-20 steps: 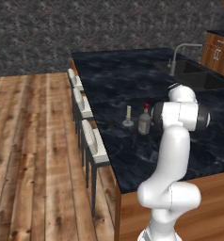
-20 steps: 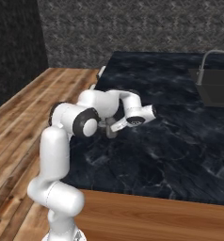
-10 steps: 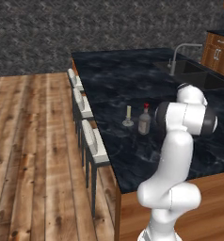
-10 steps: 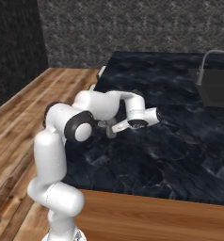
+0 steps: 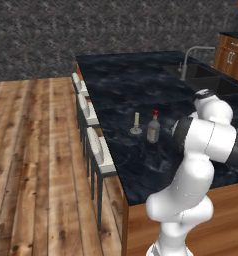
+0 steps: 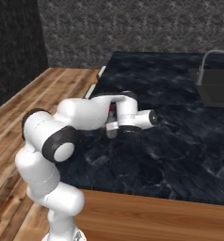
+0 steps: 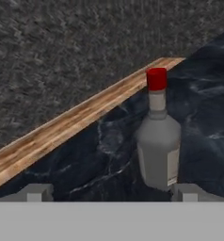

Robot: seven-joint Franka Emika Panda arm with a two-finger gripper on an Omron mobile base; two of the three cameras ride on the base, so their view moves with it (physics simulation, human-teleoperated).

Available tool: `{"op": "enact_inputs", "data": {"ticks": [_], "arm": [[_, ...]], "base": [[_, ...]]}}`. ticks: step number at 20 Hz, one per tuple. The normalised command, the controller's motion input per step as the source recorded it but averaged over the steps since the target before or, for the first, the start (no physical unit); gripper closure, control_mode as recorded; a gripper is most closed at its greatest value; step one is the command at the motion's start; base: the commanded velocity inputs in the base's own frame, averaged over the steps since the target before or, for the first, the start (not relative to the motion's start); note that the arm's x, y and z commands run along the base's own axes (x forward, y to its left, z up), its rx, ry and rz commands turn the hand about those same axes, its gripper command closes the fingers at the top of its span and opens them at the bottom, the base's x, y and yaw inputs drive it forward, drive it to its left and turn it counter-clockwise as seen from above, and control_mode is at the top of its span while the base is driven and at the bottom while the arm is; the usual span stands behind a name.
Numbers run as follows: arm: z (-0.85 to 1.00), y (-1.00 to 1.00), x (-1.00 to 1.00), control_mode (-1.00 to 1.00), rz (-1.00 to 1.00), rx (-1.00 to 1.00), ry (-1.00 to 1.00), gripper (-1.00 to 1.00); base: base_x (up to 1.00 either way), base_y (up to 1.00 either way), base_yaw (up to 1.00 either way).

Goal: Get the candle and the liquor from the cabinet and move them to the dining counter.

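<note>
The candle (image 5: 136,122) and the bottle (image 5: 153,128) stand upright side by side on the dark marble worktop (image 5: 141,85), close together though I can't say whether they touch. They sit a little in from the edge where the white stools (image 5: 98,150) are lined up, the candle on the stool side and the bottle on the side nearer the arm. The bottle has a red cap, and the candle is a touch shorter.

From the right base view the arm bends low across the worktop (image 6: 180,141), and the tool (image 6: 112,131) sits at the end of it, mostly hidden behind the wrist. A bit of red from the bottle (image 6: 112,108) shows just behind it.

In the hand view the bottle (image 7: 158,136) rises just ahead of the tool (image 7: 111,192), toward its right fingertip (image 7: 191,192). The tips stand wide apart with nothing between them. A sink and tap (image 5: 191,60) lie further along the worktop.
</note>
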Motion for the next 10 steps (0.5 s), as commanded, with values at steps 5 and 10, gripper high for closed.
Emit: {"op": "enact_inputs", "data": {"ticks": [5, 10], "arm": [[0.42, 0.10, -0.45, -1.00, -0.17, -0.01, 0.19, -1.00], [0.44, 0.07, -0.50, -1.00, -0.10, 0.00, 0.33, -1.00]], "base": [[0.00, 0.00, 0.00], [0.00, 0.00, 0.00]]}}
